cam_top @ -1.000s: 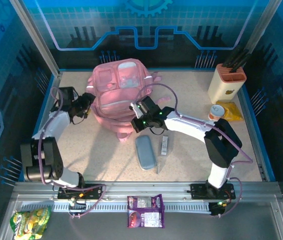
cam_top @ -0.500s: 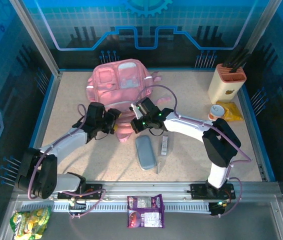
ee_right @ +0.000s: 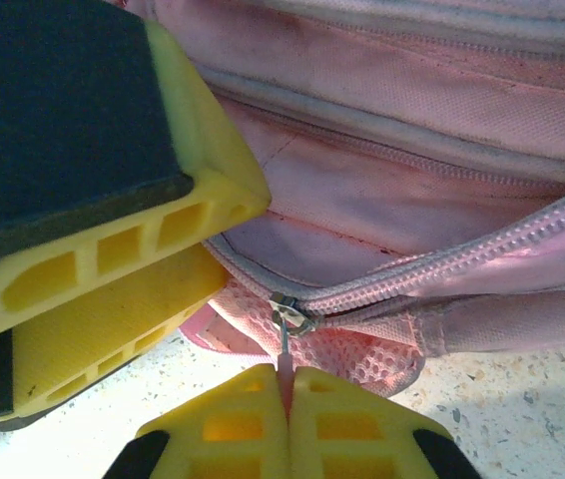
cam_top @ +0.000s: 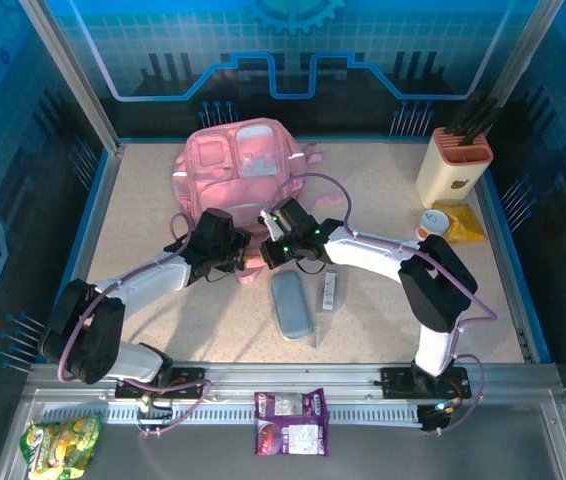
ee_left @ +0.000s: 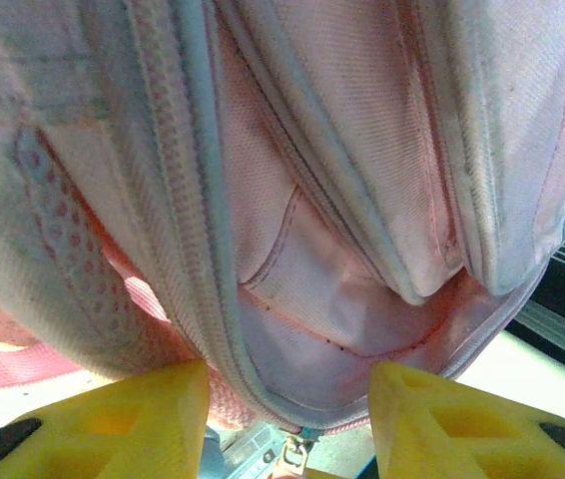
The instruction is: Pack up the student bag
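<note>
Pink backpack (cam_top: 238, 175), far middle of the table (cam_top: 413, 300): clamps its zip pull (ee_right: 284, 344) in the right gripper (ee_right: 288, 377), seemingly to unzip, and straddles its near edge with the left gripper (ee_left: 287, 387) parted, to brace.

The speckled beige table (cam_top: 393, 180) is carrying the pink student bag (cam_top: 238, 165), which is lying at its far middle. Nearer the front, a grey-blue oblong case (cam_top: 291, 305) is lying flat, with a slim silvery packet (cam_top: 329, 290) resting just beside it. At the far right, a cream knife block (cam_top: 453, 165) is standing upright; a paper cup (cam_top: 431, 223) is sitting near it, against a yellow packet (cam_top: 463, 222). On the grey front ledge (cam_top: 163, 440), a purple snack packet (cam_top: 291, 422) and a green-yellow snack bag (cam_top: 61, 443) are lying well apart.
</note>
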Tool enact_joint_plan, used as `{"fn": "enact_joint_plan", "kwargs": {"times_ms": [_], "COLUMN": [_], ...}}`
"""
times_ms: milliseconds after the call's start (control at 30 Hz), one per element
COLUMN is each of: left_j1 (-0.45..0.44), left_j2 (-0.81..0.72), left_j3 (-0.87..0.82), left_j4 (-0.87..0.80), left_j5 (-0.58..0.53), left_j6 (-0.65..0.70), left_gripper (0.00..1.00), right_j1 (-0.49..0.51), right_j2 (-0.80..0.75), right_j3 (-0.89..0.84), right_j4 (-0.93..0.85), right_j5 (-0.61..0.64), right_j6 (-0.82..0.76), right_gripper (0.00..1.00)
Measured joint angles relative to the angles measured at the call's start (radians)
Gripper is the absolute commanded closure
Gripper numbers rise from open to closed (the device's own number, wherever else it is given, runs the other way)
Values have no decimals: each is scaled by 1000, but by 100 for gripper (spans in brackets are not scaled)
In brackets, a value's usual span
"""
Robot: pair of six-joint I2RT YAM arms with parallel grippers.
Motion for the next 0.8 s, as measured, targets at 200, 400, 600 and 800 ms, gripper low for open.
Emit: {"fn": "enact_joint_plan", "kwargs": {"times_ms": [200, 400, 600, 800], "left_j1": [-17, -28, -29, -27], "left_j2": [5, 39, 87, 98], "left_j3": [5, 26, 53, 67], "left_j4": [-31, -60, -71, -82], "left_j5": [-29, -61, -77, -97], "left_j6": [-51, -83, -93, -84], "left_gripper": [51, 56, 87, 100], "right_j1": [3, 8, 12, 15], "right_j2": [2, 6, 8, 8], "right_j3": [0, 0, -1, -1], "right_j4": [6, 11, 14, 9], "right_j5": [2, 8, 17, 38], "right_j6": [0, 0, 4, -5], "right_gripper": [100, 100, 100, 100]}}
